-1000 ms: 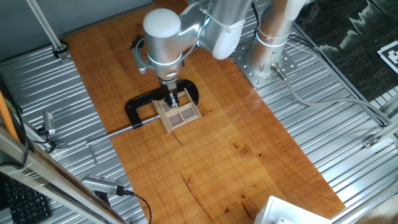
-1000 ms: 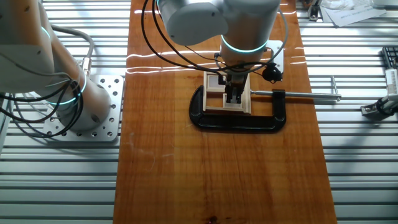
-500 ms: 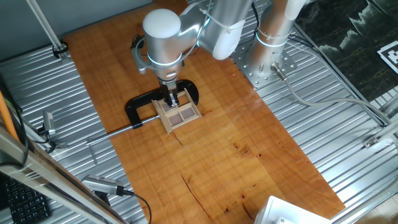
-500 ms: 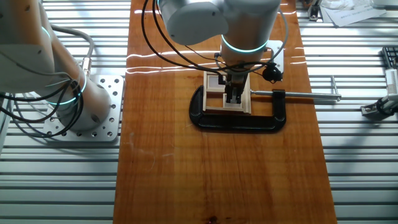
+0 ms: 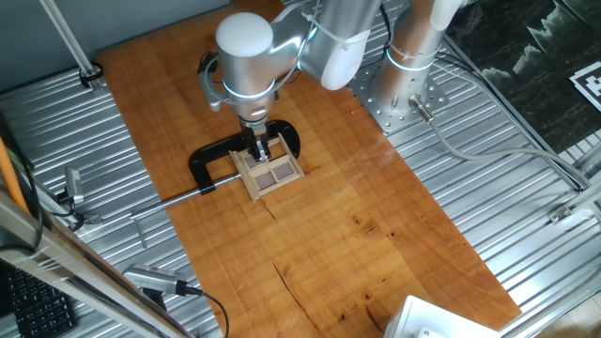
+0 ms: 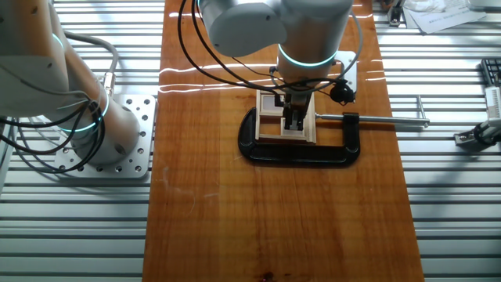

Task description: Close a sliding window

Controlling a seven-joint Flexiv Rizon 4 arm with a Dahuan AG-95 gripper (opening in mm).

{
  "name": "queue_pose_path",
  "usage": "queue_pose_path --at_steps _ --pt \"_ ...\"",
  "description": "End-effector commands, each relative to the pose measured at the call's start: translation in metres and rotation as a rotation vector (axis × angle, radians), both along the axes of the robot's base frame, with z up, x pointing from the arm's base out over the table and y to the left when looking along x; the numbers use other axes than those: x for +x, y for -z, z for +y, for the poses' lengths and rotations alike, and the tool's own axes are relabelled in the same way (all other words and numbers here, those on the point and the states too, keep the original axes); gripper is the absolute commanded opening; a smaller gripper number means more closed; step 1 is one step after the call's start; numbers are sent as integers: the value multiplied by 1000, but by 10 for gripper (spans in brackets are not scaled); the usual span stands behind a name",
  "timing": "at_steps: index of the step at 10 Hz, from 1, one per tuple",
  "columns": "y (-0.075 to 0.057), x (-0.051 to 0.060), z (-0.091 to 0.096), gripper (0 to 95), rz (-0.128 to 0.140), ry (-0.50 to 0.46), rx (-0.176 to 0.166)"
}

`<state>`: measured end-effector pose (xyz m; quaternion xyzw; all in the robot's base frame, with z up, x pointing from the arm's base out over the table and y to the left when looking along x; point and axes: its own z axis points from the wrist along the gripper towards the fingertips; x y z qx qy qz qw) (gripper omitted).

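Sliding window (image 6: 270,117) under narrowly parted gripper (image 6: 293,124)

You are looking at a robotics lab bench, not a home or shop. The wooden board (image 5: 310,197) lies on a ribbed aluminium table (image 6: 454,211), with the arm's base bolted to a drilled metal plate (image 6: 117,149) at 9 o'clock in the other fixed view. A black C-clamp (image 6: 301,149) grips the work at centre. A keyboard (image 5: 33,300) sits at 8 o'clock in one fixed view, and a printed marker tag (image 5: 587,84) at 3 o'clock
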<state>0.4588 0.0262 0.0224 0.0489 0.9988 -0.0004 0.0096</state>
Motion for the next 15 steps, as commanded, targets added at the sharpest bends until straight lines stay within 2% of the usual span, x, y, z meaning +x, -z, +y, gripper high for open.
queue_pose_path --at_steps 1,15 --pt "1 0 0 0 1 0 0" --pt "3 -3 -1 0 13 -6 0"
